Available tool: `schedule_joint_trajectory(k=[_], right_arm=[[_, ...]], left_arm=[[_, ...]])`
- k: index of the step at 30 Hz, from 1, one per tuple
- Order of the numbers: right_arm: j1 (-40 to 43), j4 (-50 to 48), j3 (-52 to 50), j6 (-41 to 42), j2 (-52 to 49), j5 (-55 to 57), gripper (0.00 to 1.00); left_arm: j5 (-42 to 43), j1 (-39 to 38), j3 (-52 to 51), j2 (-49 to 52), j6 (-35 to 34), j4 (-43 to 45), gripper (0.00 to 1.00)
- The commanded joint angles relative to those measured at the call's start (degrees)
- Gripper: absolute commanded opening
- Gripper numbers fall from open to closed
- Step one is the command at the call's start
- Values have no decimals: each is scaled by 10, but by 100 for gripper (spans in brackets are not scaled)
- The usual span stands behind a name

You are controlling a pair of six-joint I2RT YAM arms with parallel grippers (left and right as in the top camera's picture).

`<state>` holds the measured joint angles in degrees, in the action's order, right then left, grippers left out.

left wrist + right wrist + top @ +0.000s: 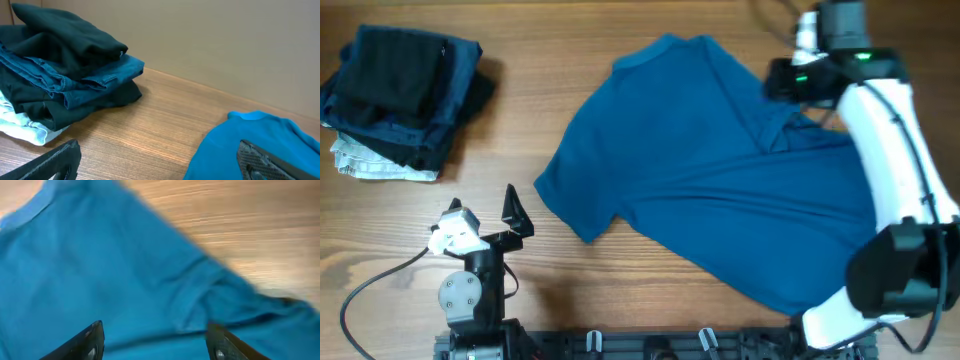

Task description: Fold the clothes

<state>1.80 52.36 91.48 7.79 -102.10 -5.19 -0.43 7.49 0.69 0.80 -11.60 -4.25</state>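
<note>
Blue fabric fills most of what we see: the shirt [720, 190] lies on the table [550, 40] well apart from the stack [405, 90] of dark folded garments, off toward the right arm's side, collar [665, 45] pointing away from the robot. It is opened out but not flat. A long crease runs across the body, and the sleeve farthest from the stack [192, 300] is bunched and tucked in on itself. We judge the step in hand to be smoothing the shirt out; no fold is made yet. The right gripper [156, 332] hangs over that bunched sleeve, at the shirt's edge farthest from the stack, its jaws spread with only cloth below them and nothing pinched. The left gripper [482, 205] sits between the stack and the shirt, nearer the robot, jaws spread wide and empty, just short of the nearer sleeve [575, 205]. Next, we think, the right gripper must drop, nip a single layer of the tucked sleeve and draw it away from the stack. The left could pin or pull the nearer sleeve so the body goes taut rather than sliding.
</note>
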Motion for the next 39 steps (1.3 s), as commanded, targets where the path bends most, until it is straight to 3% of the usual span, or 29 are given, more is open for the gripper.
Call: schedule_joint_trajectory(k=[1,4,10,13,15,19,26,34,39], right_arm=[[86,-18,-1,-39,-57,-114,65],[143,-43,-1,-65,-127,-202,64],[150,-117,-1,-109,-231,-214,64],[149,-134,-1,-121,-235,-248,64],[148,-135,-1,-116,-235,-249,57],[146,-143,-1,-119,-237,-245,53],[132,-151,-1,-123,-252,-244,53],[130,-163,-1,-123,-252,-244,37],[130,-154,-1,-123,-252,-198,36]], left_arm=[[-5,-3,-3,-4,9,2,100],[-5,-3,-3,-4,9,2,100],[-5,-3,-3,-4,9,2,100],[-5,-3,-3,-4,9,2,100],[-5,-3,-3,-4,9,2,100],[-5,-3,-3,-4,9,2,100],[-5,-3,-3,-4,9,2,100],[-5,-3,-3,-4,9,2,100],[-5,-3,-3,-4,9,2,100]])
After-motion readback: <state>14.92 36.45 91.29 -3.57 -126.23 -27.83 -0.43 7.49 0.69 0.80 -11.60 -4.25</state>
